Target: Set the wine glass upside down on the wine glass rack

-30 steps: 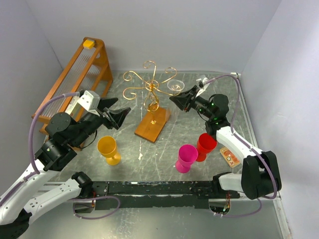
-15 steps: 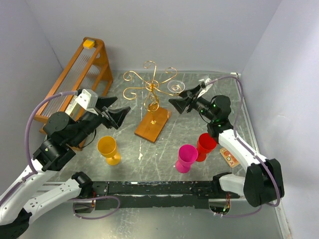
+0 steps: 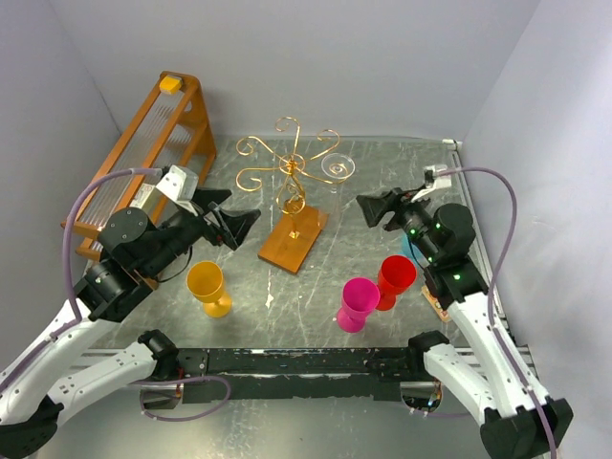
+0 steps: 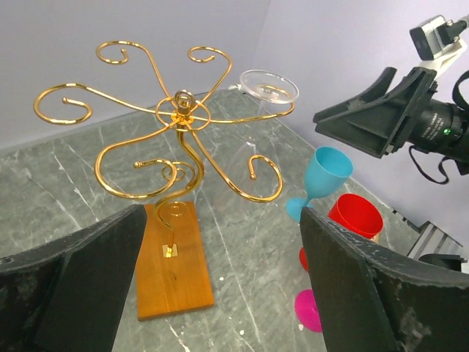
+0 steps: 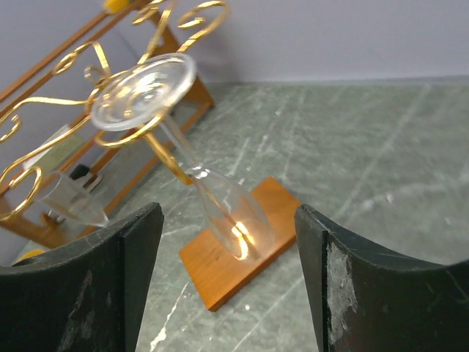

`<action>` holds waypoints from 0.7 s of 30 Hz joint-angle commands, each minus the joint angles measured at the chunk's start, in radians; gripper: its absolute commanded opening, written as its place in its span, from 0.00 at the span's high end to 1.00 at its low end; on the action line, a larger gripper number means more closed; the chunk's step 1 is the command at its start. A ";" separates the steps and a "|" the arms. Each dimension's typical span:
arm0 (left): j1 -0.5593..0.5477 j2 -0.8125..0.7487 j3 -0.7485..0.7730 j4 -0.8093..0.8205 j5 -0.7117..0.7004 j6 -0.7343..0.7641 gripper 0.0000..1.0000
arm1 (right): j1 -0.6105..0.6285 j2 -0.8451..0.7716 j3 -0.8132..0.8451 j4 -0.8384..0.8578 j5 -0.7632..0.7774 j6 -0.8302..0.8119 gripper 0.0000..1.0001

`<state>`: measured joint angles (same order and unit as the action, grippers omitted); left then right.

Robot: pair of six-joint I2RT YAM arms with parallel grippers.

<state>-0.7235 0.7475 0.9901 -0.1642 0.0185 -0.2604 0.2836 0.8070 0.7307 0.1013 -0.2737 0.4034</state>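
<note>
Wine glass [image 3: 338, 168] hangs at the right of the rack [image 3: 292, 241].

Right tool [image 3: 375, 207] opened, withdrew from hung wine glass [image 3: 337, 168].

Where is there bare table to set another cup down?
Free: bare table between the yellow goblet and the pink goblet, in front of the wine glass rack; also the back right corner beyond the hanging wine glass. Crowded: the red goblet stands close beside the pink one.

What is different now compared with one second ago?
The right arm let go of the wine glass, opened its jaws and drew back to the right. The glass hangs upside down on the gold rack. The left arm, cups and wooden frame hardly moved.
</note>
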 commanded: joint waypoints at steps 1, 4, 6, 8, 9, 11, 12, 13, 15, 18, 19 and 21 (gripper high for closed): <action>-0.002 -0.019 0.019 -0.039 -0.062 -0.049 0.01 | 0.005 -0.074 0.101 -0.387 0.293 0.103 0.29; -0.002 -0.028 0.016 -0.055 -0.087 -0.054 0.00 | 0.005 -0.073 0.179 -0.599 0.470 0.162 0.30; -0.001 -0.038 0.012 -0.051 -0.089 -0.054 0.00 | 0.005 -0.055 0.231 -0.715 0.569 0.196 0.31; -0.002 -0.045 0.009 -0.050 -0.086 -0.055 0.01 | 0.005 -0.030 0.262 -0.791 0.629 0.208 0.33; -0.001 -0.049 0.007 -0.049 -0.085 -0.054 0.02 | 0.005 -0.012 0.263 -0.820 0.655 0.217 0.34; -0.001 -0.059 -0.002 -0.042 -0.081 -0.054 0.03 | 0.005 0.025 0.295 -0.860 0.687 0.226 0.38; -0.002 -0.063 -0.007 -0.037 -0.081 -0.054 0.03 | 0.005 0.044 0.300 -0.878 0.694 0.232 0.39; -0.002 -0.068 -0.011 -0.032 -0.080 -0.057 0.04 | 0.005 0.063 0.302 -0.889 0.697 0.236 0.43; -0.001 -0.077 -0.017 -0.028 -0.076 -0.061 0.04 | 0.005 0.095 0.295 -0.901 0.697 0.243 0.47; -0.002 -0.085 -0.015 -0.030 -0.068 -0.065 0.04 | 0.005 0.121 0.276 -0.881 0.678 0.240 0.48; -0.001 -0.086 -0.013 -0.035 -0.065 -0.065 0.04 | 0.005 0.131 0.249 -0.870 0.663 0.238 0.48; -0.001 -0.088 -0.008 -0.043 -0.063 -0.063 0.04 | 0.005 0.157 0.248 -0.855 0.622 0.231 0.48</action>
<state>-0.7235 0.6666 0.9810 -0.2092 -0.0433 -0.3153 0.2836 0.9401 0.9974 -0.7383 0.3695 0.6281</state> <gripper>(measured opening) 0.961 0.525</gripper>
